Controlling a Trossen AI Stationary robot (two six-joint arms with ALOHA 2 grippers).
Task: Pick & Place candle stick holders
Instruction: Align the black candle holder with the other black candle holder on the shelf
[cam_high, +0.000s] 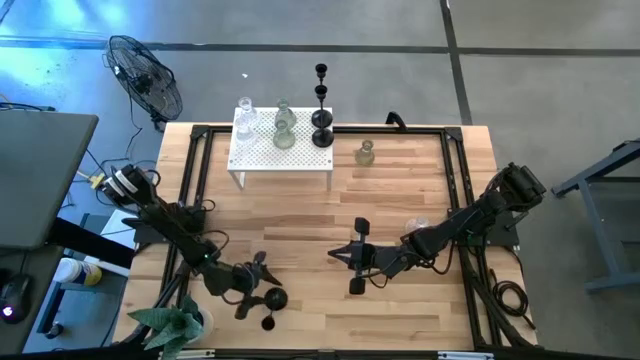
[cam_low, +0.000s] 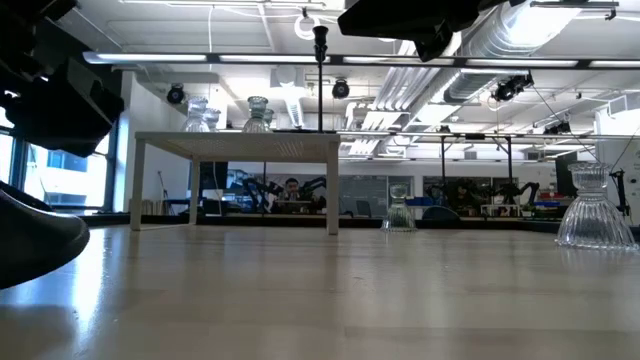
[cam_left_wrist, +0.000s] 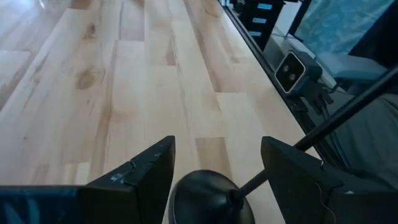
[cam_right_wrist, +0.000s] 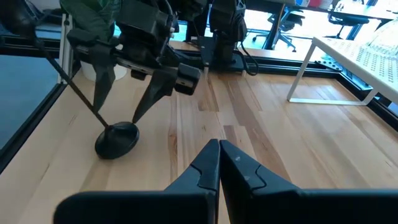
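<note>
Left hand (cam_high: 262, 283) wide, near front-left corner | toppled black holder (cam_left_wrist: 208, 196) between fingers | right hand (cam_right_wrist: 217, 163) closed, empty

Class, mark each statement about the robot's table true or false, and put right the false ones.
1. The right hand is shut and empty. True.
2. The left hand is shut on a glass holder. False: it is open, with the base of a black holder between its fingers.
3. Glass holders stand on the white table. True.
4. The black holder at the left hand stands upright. False: its stem is tilted.
5. No glass stands on the wooden table. False: one glass holder stands beside the white table and another near the right hand.
</note>
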